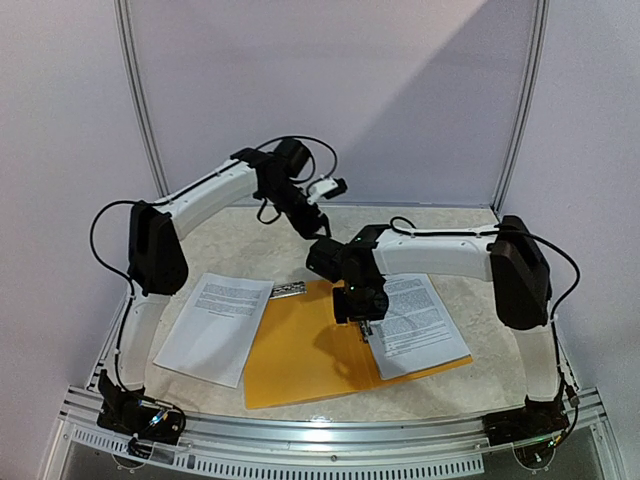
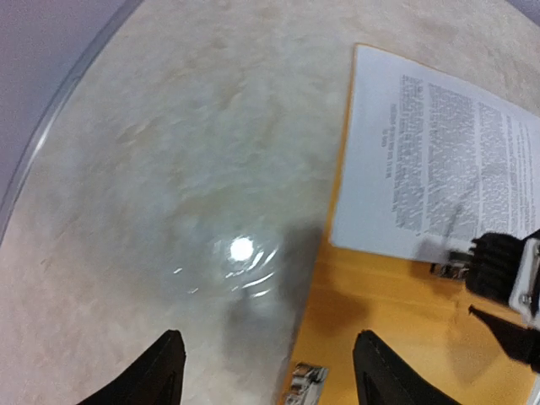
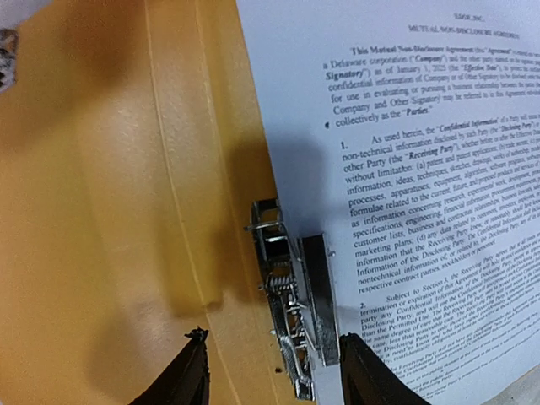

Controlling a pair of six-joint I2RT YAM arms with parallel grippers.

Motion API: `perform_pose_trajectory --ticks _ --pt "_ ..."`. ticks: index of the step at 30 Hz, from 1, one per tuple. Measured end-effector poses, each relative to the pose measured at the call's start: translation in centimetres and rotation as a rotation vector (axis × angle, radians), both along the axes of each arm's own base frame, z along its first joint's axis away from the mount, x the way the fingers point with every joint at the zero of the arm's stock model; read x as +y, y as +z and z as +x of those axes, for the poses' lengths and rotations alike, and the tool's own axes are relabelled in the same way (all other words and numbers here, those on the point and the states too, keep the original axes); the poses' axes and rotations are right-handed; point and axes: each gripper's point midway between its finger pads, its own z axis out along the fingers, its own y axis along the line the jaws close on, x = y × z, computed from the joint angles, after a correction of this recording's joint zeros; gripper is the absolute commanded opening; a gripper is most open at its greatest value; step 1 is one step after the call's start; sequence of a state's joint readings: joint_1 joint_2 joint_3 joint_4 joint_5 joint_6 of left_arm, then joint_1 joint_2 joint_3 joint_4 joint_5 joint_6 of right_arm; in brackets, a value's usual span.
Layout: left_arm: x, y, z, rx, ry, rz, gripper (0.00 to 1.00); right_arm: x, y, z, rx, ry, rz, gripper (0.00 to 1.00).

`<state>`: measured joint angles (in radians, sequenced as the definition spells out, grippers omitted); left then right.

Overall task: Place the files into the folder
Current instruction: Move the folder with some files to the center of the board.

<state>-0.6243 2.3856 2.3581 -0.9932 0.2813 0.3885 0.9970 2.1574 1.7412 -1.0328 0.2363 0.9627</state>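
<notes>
The orange-yellow folder (image 1: 300, 355) lies open on the table. One printed white sheet (image 1: 420, 315) rests on its right half, its left edge under the metal clip (image 3: 291, 321) at the spine. A second sheet (image 1: 215, 325) lies on the table left of the folder. My right gripper (image 1: 362, 325) hovers low over the clip, open, its fingers (image 3: 359, 371) standing on either side of it with nothing held. My left gripper (image 1: 315, 225) hangs open above the table behind the folder, and the folder's far edge (image 2: 380, 287) shows below it.
A small metal clip sits at the folder's far left corner, also in the left wrist view as a metal piece (image 2: 305, 384). The table (image 1: 230, 240) is pale marbled, with a metal frame rail (image 1: 330, 435) along the near edge and walls behind.
</notes>
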Motion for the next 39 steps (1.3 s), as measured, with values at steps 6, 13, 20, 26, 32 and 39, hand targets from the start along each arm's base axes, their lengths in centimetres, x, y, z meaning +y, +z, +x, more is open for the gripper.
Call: perform_pose_trajectory --ticks 6,13,20,26,32,39 --pt "10.2 -0.5 3.6 0.095 0.184 0.04 0.71 -0.5 -2.6 0.2 0.042 0.107 -0.083 0.48" --pt "19.1 -6.4 1.7 0.33 0.326 0.135 0.71 -1.1 -3.3 0.8 0.054 0.172 -0.106 0.27" --pt "19.8 -6.7 -1.3 0.397 0.311 0.172 0.71 -2.0 -3.4 1.9 0.046 0.246 -0.125 0.21" --pt "19.9 -5.1 -1.7 0.379 0.302 0.167 0.71 -3.5 -3.3 3.6 0.036 0.393 -0.186 0.25" --pt "20.1 -5.1 -2.3 0.387 0.299 0.173 0.71 -5.0 -3.3 5.1 0.054 0.436 -0.196 0.3" --pt "20.1 -5.2 -2.4 0.393 0.299 0.175 0.71 -5.2 -3.2 5.3 0.054 0.47 -0.2 0.34"
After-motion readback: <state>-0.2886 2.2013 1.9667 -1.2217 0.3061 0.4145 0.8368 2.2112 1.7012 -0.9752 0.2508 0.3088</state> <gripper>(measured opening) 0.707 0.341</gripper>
